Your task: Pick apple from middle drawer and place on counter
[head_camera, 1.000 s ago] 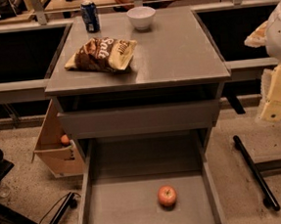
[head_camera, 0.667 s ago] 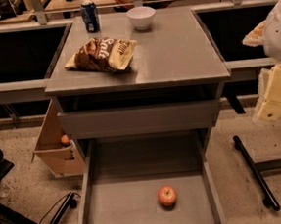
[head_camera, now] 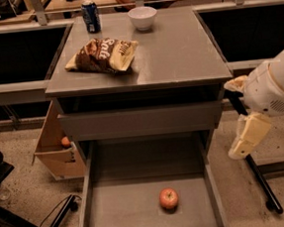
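the apple sits near the front of the open middle drawer. the gripper hangs beyond the drawer's right wall, apple down-left of it; it is spread wide open.

The arm on the right has dropped and swung inward. A second ago its white body sat higher, about level with the front edge of the table and partly cut off at the right. Now it hangs lower, beside the closed drawer front. The tool, the cream piece under it, has come down and in with it. It now sits just outside the right wall of the open drawer, well apart from the apple.
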You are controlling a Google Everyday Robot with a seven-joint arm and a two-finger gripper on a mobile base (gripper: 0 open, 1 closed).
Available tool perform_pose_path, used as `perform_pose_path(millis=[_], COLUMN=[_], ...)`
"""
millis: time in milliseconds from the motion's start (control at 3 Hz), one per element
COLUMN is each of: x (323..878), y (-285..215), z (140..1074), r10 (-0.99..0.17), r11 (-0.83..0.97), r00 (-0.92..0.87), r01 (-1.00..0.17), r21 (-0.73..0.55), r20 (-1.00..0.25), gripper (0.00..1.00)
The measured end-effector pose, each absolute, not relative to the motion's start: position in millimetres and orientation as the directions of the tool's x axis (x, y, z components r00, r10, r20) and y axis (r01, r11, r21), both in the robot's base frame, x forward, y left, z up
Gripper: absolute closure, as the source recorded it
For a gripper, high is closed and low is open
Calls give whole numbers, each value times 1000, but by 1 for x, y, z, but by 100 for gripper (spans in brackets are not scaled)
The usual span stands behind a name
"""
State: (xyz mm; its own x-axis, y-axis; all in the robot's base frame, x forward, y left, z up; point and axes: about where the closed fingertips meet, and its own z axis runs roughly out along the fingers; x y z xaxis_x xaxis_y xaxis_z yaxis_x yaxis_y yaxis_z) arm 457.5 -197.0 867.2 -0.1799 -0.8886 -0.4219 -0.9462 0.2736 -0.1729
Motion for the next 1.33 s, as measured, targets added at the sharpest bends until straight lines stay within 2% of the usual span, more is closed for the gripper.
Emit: perform_pose_path(millis=[667, 1333], x=[461, 465], y=[-197, -197], z=[770, 758], r10=[-748, -734], r11=[325, 330], r00=[-108, -93], r01=[-920, -915], r21=[-219, -233], r20=[-655, -673], gripper=[0, 0])
